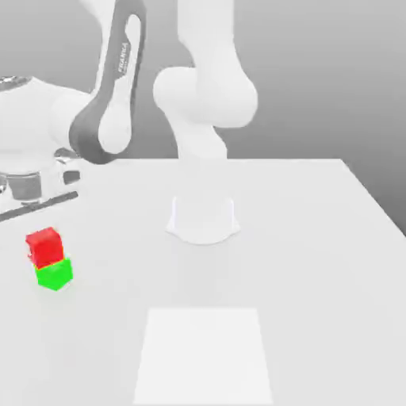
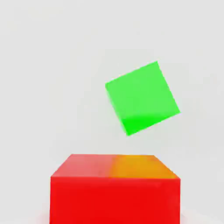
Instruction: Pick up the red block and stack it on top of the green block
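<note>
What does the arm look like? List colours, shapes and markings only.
The arm is built of glossy white, rounded, tube-like links swelling into bulbous joints. One link has a dark grey side panel with small white lettering along it. A round white base stands on the white table. No loose cables are visible.

Dark grey arm link [image 1: 119, 71] with white lettering running along it, reading roughly "FRANKA", smaller line unreadable

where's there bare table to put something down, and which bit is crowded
Bare table runs from the robot base to the exterior view's right edge, and the near middle is free around the pale square patch. The crowded part is the exterior view's left, with the red block and the green block.
</note>
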Motion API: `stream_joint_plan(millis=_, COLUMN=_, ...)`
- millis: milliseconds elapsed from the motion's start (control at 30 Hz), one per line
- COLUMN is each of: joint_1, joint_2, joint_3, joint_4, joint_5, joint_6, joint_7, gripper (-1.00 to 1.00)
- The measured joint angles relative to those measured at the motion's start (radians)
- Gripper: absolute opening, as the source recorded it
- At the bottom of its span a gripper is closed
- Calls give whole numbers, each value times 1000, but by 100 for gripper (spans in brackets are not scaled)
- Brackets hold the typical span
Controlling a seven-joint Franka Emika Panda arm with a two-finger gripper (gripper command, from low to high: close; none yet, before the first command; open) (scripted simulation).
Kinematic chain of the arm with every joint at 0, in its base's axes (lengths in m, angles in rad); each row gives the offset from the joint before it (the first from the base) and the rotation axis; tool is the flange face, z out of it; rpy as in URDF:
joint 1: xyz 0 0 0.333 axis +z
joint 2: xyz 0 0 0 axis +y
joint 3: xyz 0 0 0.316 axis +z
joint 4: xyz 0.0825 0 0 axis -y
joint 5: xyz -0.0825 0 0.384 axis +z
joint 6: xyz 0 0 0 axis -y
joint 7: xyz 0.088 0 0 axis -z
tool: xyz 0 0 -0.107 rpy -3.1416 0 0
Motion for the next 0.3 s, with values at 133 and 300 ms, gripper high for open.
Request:
stream_joint_plan(millis=133, joint_1=-23, joint_2=110, joint_3=-15, joint_4=-17, joint_5=67, joint_6=130, joint_7=0, gripper=-100)
stream_joint_plan(millis=300, joint_1=-26, joint_2=173, joint_3=-2, joint_4=-16, joint_5=108, joint_6=191, joint_7=-27, gripper=100)
